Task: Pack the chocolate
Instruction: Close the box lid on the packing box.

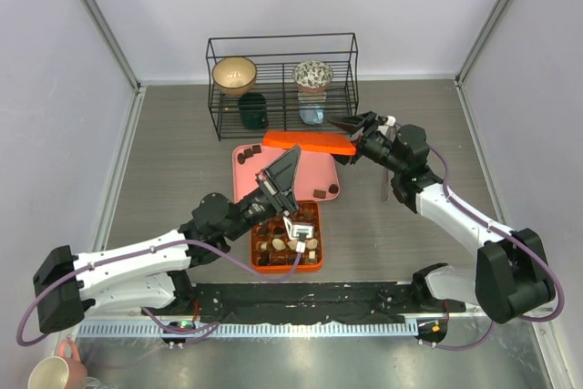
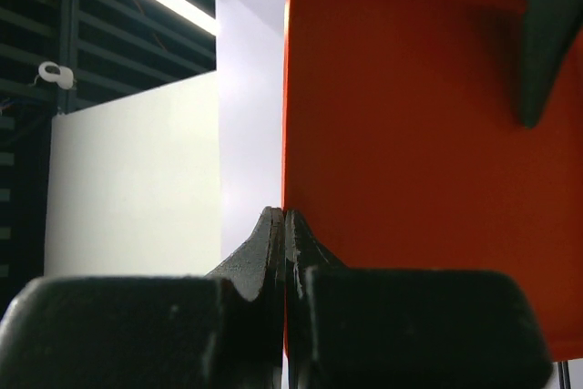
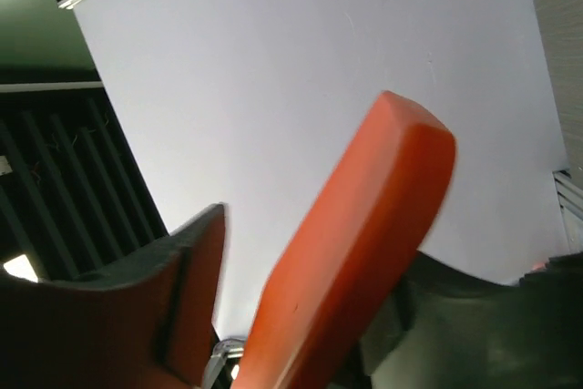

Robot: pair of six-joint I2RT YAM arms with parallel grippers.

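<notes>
Orange flat plastic lid [image 1: 308,143] hangs above the pink tray [image 1: 314,170], its end between the right gripper's open fingers, likely for capping the orange gridded box [image 1: 311,267] holding most chocolate pieces [image 1: 276,245]; left gripper [image 1: 292,155], fingers pressed together, points up beside the lid, perhaps guiding it

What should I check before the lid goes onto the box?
1. Is the lid raised off the box: ok.
2. Does the right end effector grip firmly: not ok; its open fingers straddle the lid.
3. Does the left end effector pinch the lid: cannot tell; it is closed at the lid's edge.
4. Is the box open, with chocolate inside: ok.
5. Is all chocolate packed: not ok; pieces lie on the tray.
6. Is the box clear from above: not ok; the left arm overhangs it.
</notes>
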